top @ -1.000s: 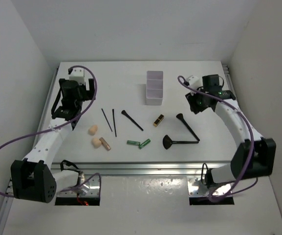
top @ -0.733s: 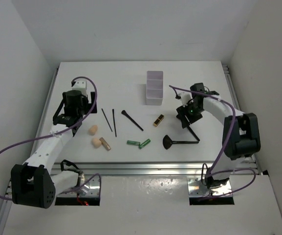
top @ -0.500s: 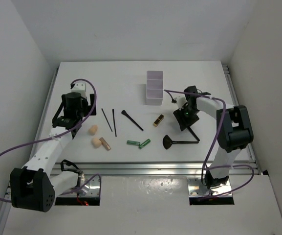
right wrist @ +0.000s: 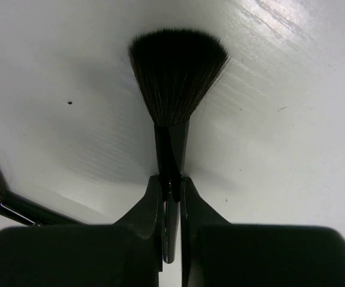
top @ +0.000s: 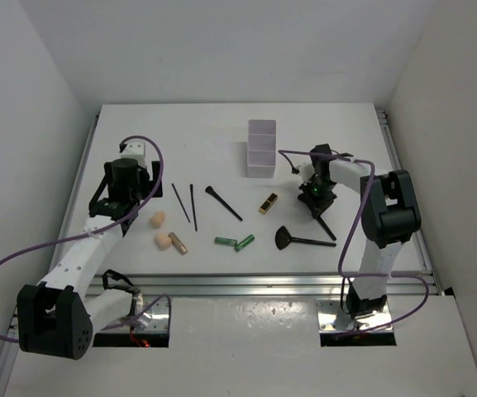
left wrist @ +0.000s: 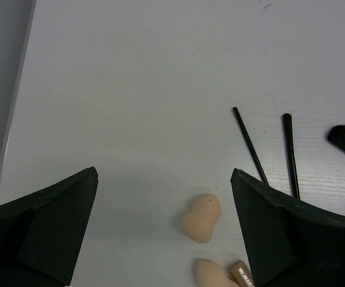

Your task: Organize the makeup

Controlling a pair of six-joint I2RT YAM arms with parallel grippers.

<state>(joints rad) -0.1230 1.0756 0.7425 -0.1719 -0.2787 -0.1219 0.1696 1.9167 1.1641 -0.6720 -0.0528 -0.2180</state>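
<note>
White tabletop (top: 205, 132) bears all the makeup (top: 235, 242) loose at 6 o'clock of the box (top: 261, 149). Nothing visibly stands in the box, so sorting looks barely begun. At 4 o'clock of the box, the right gripper (right wrist: 170, 182) bends low, jaws pinched on a black brush (right wrist: 175, 72). At 9 o'clock, the left gripper (left wrist: 163, 173) hovers wide apart and empty over bare table.

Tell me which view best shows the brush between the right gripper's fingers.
Right wrist: the brush fills the frame, bristles fanned, handle pinched by the right gripper. Top external shows only its handle poking from under the gripper; left wrist misses it.
</note>
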